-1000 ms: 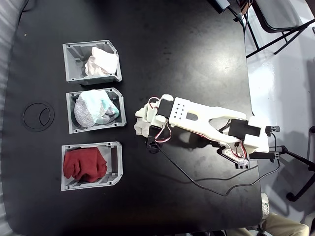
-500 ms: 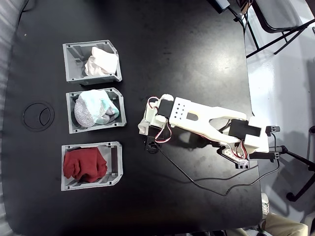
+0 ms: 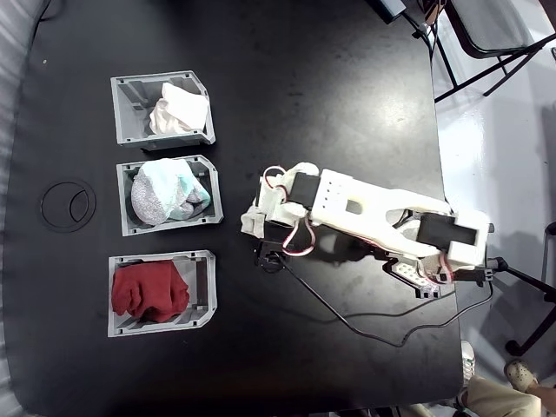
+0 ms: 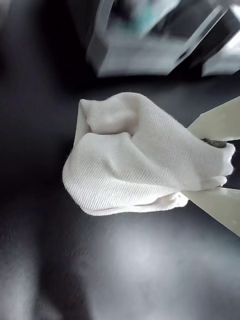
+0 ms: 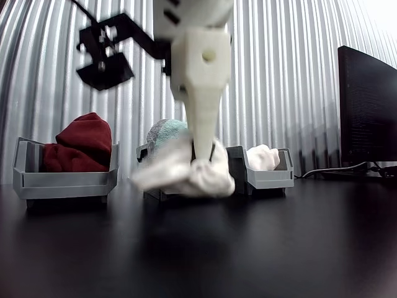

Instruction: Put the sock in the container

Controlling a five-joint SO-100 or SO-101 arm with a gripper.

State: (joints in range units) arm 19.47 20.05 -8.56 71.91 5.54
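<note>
In the wrist view I see the gripper [image 4: 212, 172] clamped on the sock [image 4: 140, 155], its two pale fingers [image 4: 220, 122] pinching one end of the fabric. The sock is plain white ribbed knit, bunched into a soft lump with rounded folds and a deep crease across its middle. In the other view the sock [image 5: 186, 171] hangs blurred from the gripper [image 5: 201, 162] in front of the bins; I cannot tell whether it touches the black table [image 5: 279, 248]. In the fixed view the sock [image 3: 251, 222] sits just right of the middle bin [image 3: 169, 195], which holds teal-grey cloth. The container [image 3: 163, 108], farthest up in that view, holds white fabric. The lowest bin [image 3: 161, 294] holds red cloth.
</note>
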